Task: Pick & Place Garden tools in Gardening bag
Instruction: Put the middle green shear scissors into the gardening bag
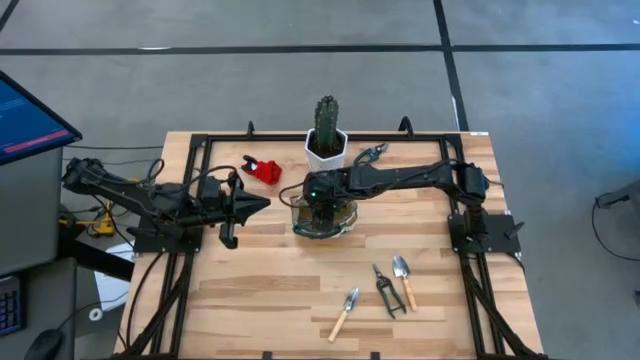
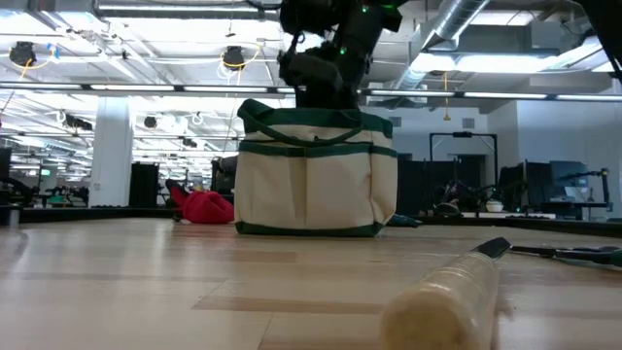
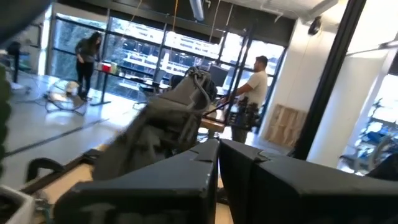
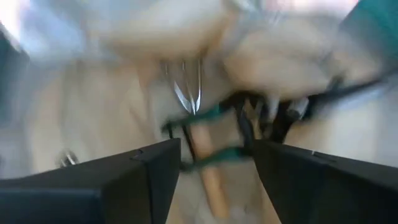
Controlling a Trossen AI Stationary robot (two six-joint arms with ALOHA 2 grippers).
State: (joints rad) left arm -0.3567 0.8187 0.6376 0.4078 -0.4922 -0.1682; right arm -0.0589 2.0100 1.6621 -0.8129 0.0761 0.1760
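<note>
The cream gardening bag (image 1: 345, 215) with green trim stands at the table's middle, also seen in the low view (image 2: 316, 175). My right gripper (image 1: 320, 193) hangs over its mouth, pointing steeply down, open. In the right wrist view a wooden-handled fork (image 4: 208, 177) lies inside the bag, below the gap between the fingers of my right gripper (image 4: 214, 149), apart from them. Left of the bag my left gripper (image 1: 255, 205) waits, shut and empty. Two trowels (image 1: 346, 312) (image 1: 403, 278) and dark shears (image 1: 388, 290) lie flat near the front right. A red glove (image 1: 263, 170) lies at the back left.
A green cactus in a white pot (image 1: 326, 140) stands just behind the bag, with another small tool (image 1: 370, 153) to its right. A black frame (image 1: 200, 150) borders the table. Bare wood lies at the near left. People stand in the room beyond.
</note>
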